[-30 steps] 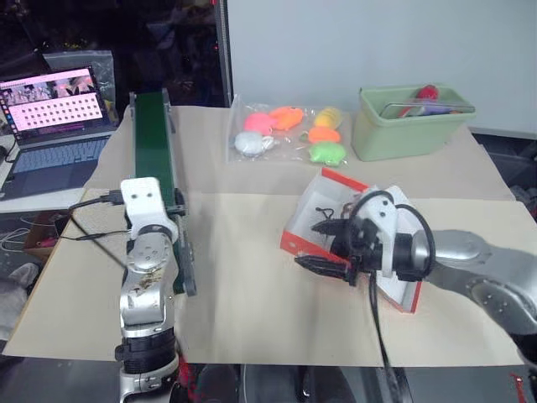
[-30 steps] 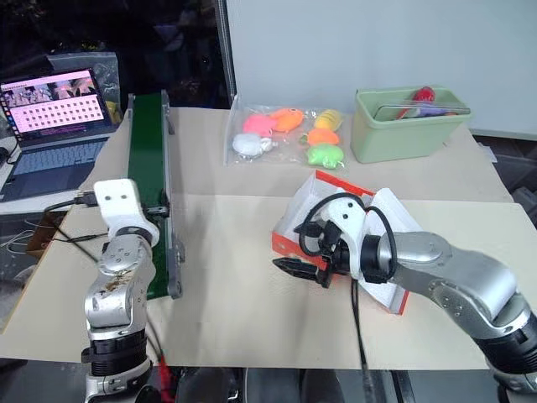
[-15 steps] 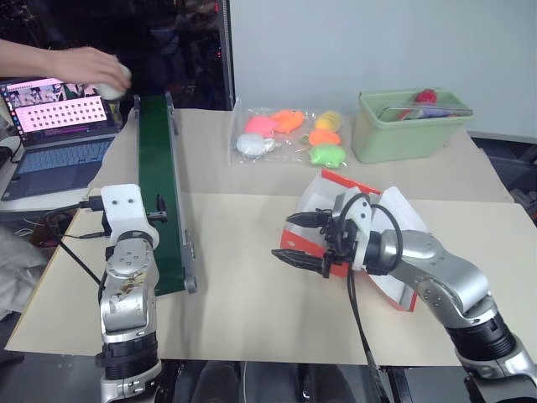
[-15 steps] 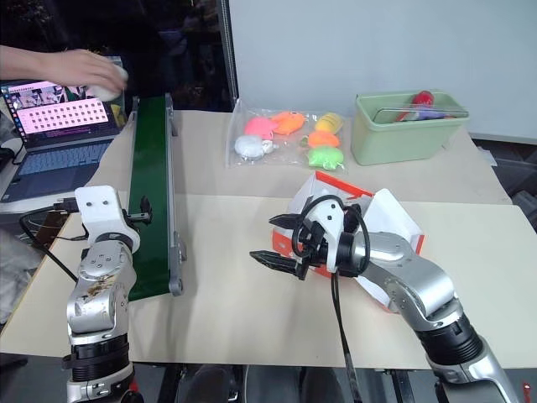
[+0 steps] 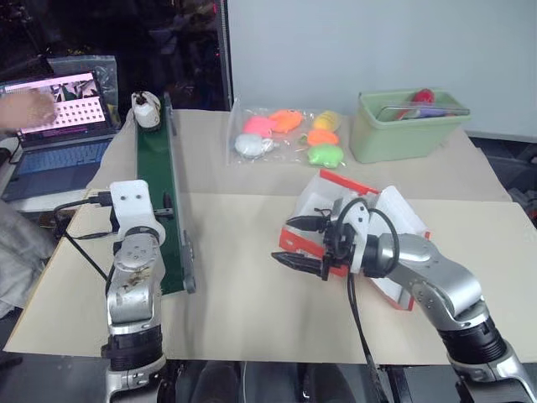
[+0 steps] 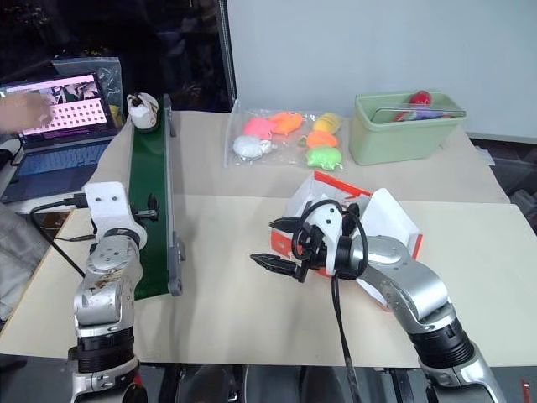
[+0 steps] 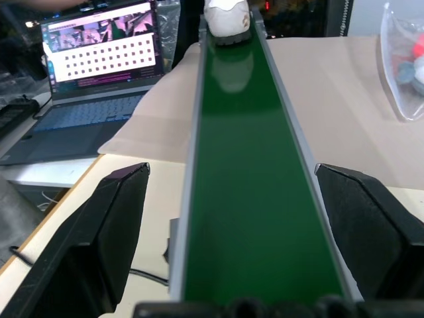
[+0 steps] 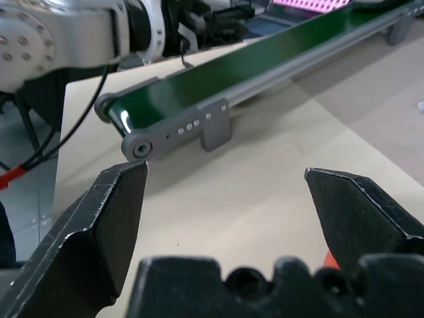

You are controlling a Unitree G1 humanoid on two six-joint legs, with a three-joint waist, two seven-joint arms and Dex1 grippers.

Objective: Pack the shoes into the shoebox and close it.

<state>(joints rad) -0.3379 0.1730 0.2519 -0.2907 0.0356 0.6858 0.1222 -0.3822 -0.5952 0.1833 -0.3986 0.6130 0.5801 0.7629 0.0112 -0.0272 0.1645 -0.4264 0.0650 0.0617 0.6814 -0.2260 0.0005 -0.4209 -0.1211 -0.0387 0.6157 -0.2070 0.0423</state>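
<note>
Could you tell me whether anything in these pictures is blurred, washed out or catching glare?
Left eye view: the person's hand by the laptop is smeared, and the screen glows washed out. Left wrist view: the green conveyor belt mirrors the shoe faintly. Right wrist view: the near fingers look soft.

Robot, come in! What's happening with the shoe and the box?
Both end effectors open, empty: left, right. One shoe at conveyor's far end. Shoebox open beside right arm. Nothing blocking.

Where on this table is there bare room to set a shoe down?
Bare paper lies between the green conveyor and the shoebox, under the open right gripper. More lies right of the shoebox. The far edge is crowded: bagged toys and green bin.
</note>
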